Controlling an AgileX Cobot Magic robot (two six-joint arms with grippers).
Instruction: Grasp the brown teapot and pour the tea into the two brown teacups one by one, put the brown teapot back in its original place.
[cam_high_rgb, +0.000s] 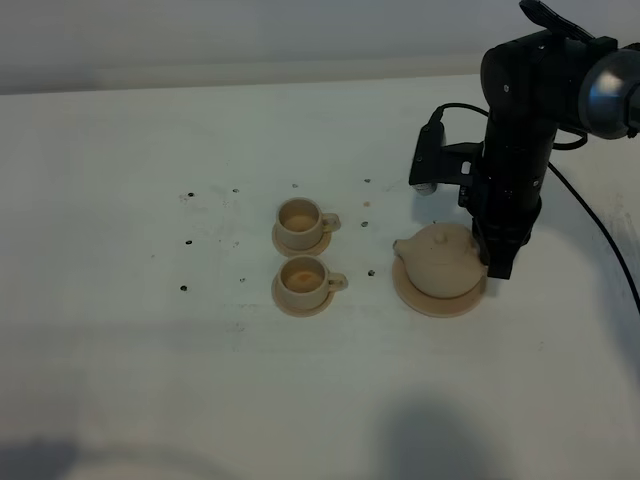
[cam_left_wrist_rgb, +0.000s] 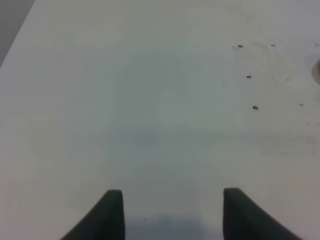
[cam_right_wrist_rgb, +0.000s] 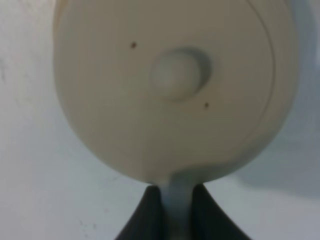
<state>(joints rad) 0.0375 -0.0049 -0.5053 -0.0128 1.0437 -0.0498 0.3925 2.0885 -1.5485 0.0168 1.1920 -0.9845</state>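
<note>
The pale tan teapot (cam_high_rgb: 440, 258) sits on its wide flat saucer (cam_high_rgb: 408, 287) right of centre, spout pointing left. My right gripper (cam_high_rgb: 497, 262) stands at its right side, shut on the loop handle. In the right wrist view the domed lid with its knob (cam_right_wrist_rgb: 176, 74) fills the frame and the dark fingers (cam_right_wrist_rgb: 150, 212) pinch the handle (cam_right_wrist_rgb: 178, 200). Two small tan teacups on saucers stand to the left, the far one (cam_high_rgb: 300, 221) and the near one (cam_high_rgb: 303, 280). My left gripper (cam_left_wrist_rgb: 172, 207) hangs open over bare table, out of the exterior view.
The white table (cam_high_rgb: 150, 330) carries small dark specks (cam_high_rgb: 190, 242) left of the cups. A black cable (cam_high_rgb: 600, 235) trails from the right arm along the right side. A shadow lies across the table's front edge.
</note>
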